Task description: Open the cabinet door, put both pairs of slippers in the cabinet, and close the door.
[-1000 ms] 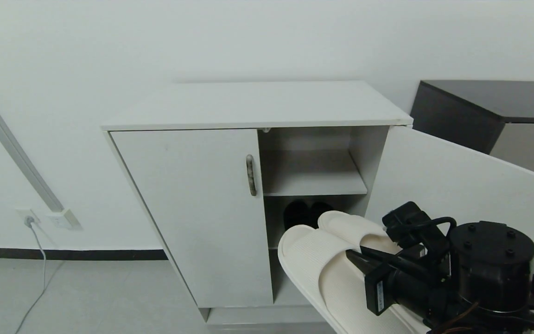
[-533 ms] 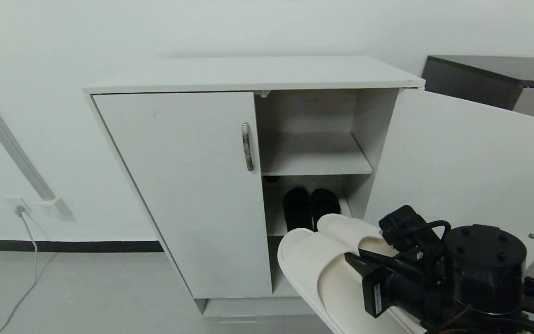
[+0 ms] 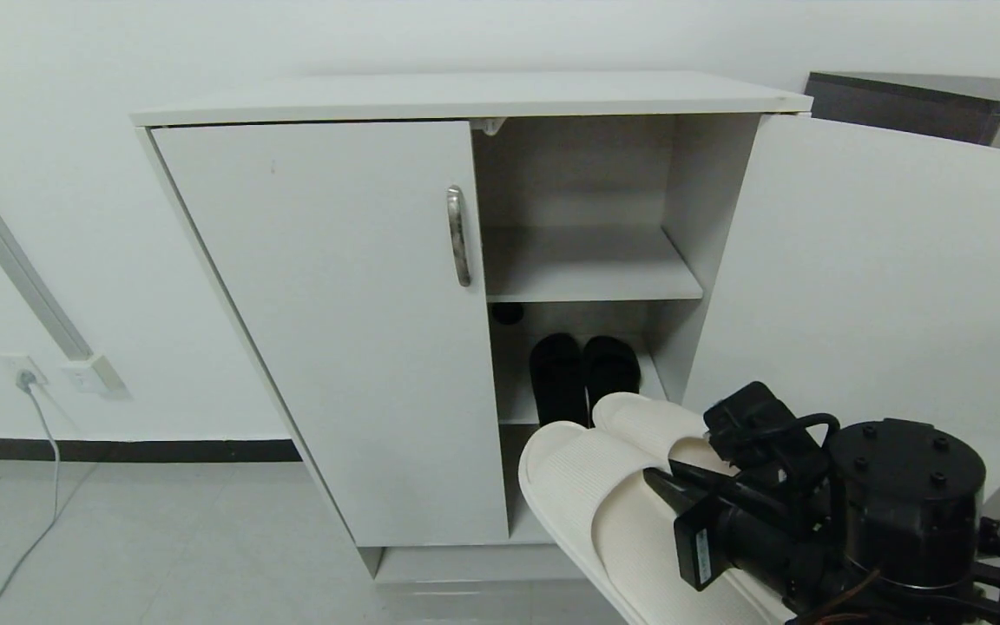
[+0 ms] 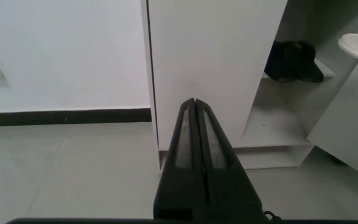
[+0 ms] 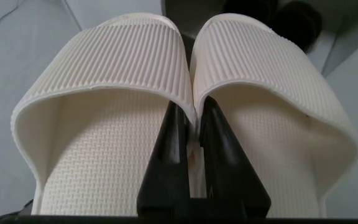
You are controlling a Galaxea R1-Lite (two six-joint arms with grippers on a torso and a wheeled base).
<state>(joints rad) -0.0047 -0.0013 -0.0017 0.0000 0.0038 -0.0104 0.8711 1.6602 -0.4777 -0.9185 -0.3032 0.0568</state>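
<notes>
head view cuts the cream slippers (image 3: pixel 587 495) off at six o'clock, and the right gripper (image 3: pixel 654 479) hides their heels. their toes cover the near ends of the black slippers (image 3: pixel 582 369), which we see paired on a lower shelf of the cabinet (image 3: pixel 465 91). the shut left door (image 3: pixel 335 330) hides that half. the right door (image 3: pixel 865 278) stands open toward three o'clock, its edge cut off. ribbed and side by side, the cream slippers hang before the opening, the right gripper clenched on their adjoining straps. the left gripper (image 4: pixel 193 109) is pressed closed, grasping nothing.
</notes>
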